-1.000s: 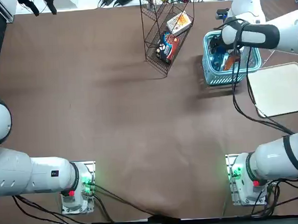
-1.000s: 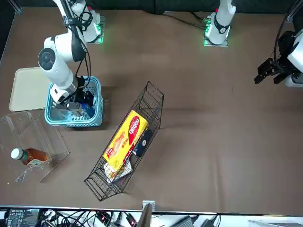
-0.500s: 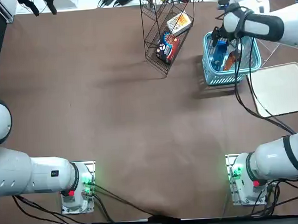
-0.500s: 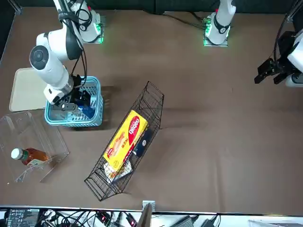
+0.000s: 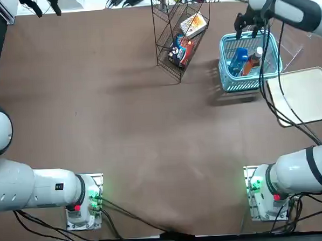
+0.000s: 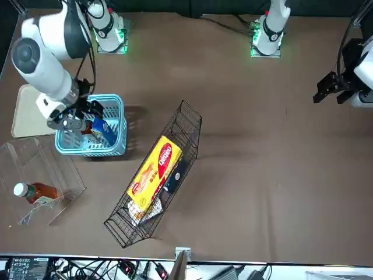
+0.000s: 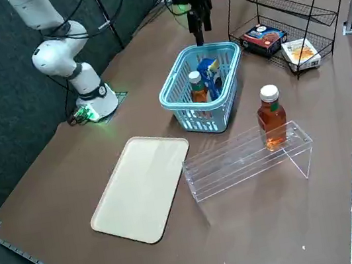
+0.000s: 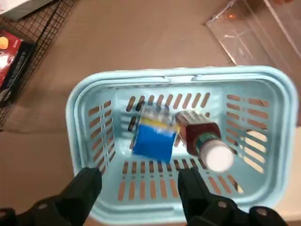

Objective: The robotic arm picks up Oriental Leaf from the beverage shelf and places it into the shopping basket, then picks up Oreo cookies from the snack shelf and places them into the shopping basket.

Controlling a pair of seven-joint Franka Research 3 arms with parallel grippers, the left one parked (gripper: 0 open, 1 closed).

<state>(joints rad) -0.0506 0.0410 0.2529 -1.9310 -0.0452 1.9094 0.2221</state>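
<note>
Across the brown tabletop (image 5: 134,127), the right pincer (image 8: 138,195) hovers released above the light blue basket (image 8: 181,75).

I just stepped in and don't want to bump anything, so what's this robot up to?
The right gripper is over the shopping basket, its fingers apart and holding nothing. The Oriental Leaf and the blue Oreo cookies both lie in that basket, so the job looks done. Another bottle of tea is on the clear beverage shelf, and the black wire snack shelf holds other packets.
</note>
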